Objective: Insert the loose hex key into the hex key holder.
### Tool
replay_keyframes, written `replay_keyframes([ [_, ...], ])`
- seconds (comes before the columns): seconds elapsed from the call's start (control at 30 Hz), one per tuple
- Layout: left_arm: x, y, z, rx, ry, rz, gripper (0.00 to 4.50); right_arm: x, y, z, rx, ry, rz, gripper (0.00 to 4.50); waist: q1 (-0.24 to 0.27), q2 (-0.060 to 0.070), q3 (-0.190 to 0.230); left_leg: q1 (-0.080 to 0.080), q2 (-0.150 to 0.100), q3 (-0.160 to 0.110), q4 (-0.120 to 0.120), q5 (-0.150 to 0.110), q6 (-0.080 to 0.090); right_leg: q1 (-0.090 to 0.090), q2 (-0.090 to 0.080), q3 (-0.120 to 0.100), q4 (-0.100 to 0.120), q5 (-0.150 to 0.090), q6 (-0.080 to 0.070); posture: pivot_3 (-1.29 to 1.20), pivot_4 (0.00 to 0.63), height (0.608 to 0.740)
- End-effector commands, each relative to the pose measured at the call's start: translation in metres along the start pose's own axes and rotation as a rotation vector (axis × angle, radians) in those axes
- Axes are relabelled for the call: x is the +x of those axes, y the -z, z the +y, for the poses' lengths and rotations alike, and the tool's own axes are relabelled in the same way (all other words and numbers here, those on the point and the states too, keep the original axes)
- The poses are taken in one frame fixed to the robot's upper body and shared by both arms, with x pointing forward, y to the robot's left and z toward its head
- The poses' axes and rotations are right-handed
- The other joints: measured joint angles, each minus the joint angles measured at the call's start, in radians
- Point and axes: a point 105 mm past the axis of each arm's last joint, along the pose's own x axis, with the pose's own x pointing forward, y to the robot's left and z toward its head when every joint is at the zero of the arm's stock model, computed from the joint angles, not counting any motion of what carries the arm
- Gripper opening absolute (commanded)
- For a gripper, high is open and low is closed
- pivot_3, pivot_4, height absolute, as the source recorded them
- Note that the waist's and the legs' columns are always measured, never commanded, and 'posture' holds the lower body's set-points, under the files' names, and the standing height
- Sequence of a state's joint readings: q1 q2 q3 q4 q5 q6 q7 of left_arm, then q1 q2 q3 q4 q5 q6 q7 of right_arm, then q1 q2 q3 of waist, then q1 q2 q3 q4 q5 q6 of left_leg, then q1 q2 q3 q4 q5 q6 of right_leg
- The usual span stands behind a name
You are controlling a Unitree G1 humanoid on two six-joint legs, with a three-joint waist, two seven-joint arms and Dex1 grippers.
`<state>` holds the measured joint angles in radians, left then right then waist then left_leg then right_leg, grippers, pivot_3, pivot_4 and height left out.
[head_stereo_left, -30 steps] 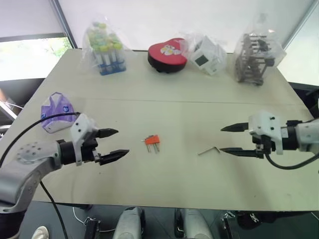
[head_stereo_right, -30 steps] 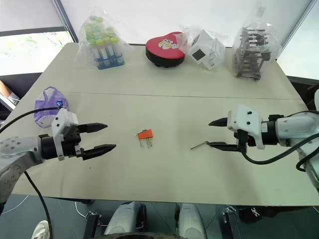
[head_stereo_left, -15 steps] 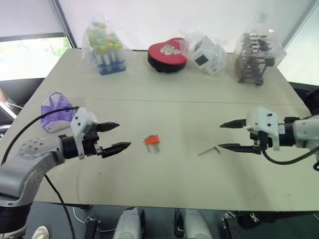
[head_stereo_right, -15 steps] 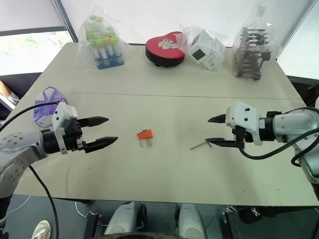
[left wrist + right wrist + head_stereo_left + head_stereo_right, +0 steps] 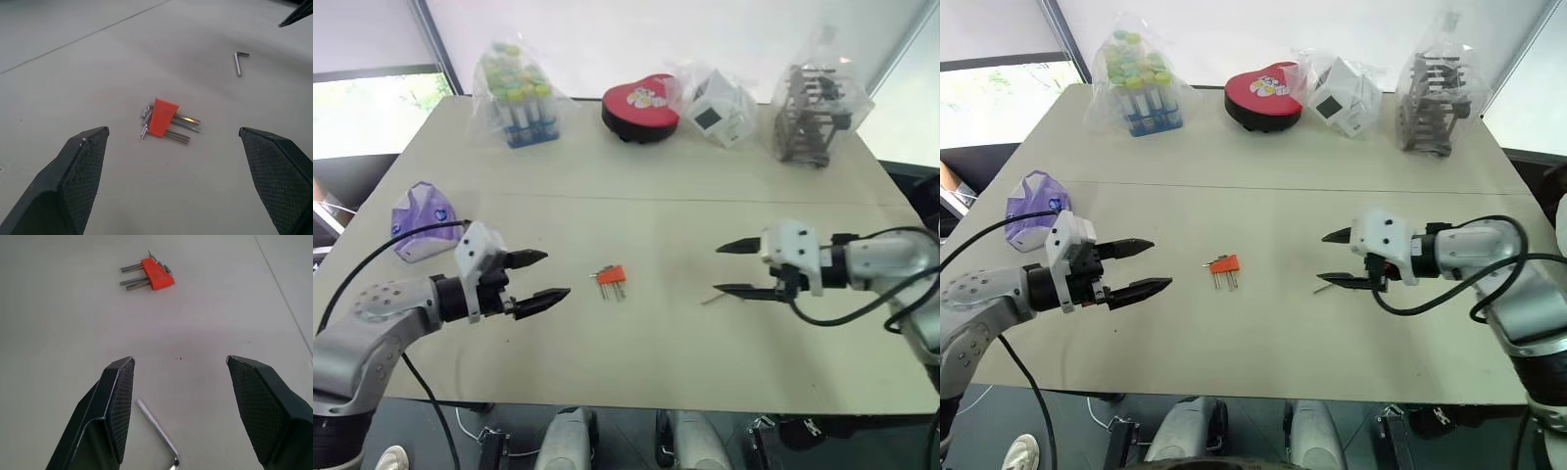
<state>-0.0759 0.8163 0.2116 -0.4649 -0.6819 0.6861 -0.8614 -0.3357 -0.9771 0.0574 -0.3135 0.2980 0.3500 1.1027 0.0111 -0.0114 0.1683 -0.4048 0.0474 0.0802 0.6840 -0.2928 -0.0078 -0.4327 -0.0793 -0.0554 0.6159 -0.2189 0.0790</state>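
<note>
The loose hex key (image 5: 157,433) lay flat on the table (image 5: 656,196), to the right of the hex key holder (image 5: 611,277). The right claw (image 5: 1334,258) hung spread just above the key, not pinching it. Left of the holder, the left claw (image 5: 540,275) hung spread wide, empty.

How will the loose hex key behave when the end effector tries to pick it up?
The loose hex key looks like a thin bare metal rod, so it is probably stiff and light. It lies flat on the smooth table, so it may slide or pivot. Its bent end should keep it from rolling.
</note>
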Motion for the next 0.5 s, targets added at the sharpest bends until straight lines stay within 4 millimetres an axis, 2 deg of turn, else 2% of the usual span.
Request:
replay_keyframes([
  [0.03, 0.003, -0.005, -0.007, 0.038, 0.002, -0.026, 4.44, 0.037, -0.001, -0.003, -0.075, 0.028, -0.030, 3.10, -0.002, -0.001, -0.001, 0.000, 0.000, 0.000, 0.000, 0.000, 0.000, 0.000, 0.000, 0.000, 0.000, 0.000, 0.000, 0.00, 0.150, 0.740],
  [0.33, 0.002, -0.001, -0.012, 0.041, -0.026, -0.019, 4.44, 0.103, 0.008, 0.002, -0.160, 0.001, -0.033, 3.10, -0.001, -0.001, 0.000, -0.001, 0.000, 0.000, 0.001, 0.000, 0.000, -0.001, 0.000, 0.000, 0.002, 0.000, 0.000, 0.00, 0.150, 0.740],
  [0.5, -0.001, 0.001, -0.015, 0.034, -0.048, -0.014, 4.44, 0.122, 0.000, -0.001, -0.155, 0.002, -0.083, 3.10, -0.005, -0.001, 0.000, 0.000, 0.000, 0.000, 0.001, 0.000, 0.000, -0.001, 0.000, 0.000, 0.003, 0.000, 0.000, 0.00, 0.150, 0.740],
])
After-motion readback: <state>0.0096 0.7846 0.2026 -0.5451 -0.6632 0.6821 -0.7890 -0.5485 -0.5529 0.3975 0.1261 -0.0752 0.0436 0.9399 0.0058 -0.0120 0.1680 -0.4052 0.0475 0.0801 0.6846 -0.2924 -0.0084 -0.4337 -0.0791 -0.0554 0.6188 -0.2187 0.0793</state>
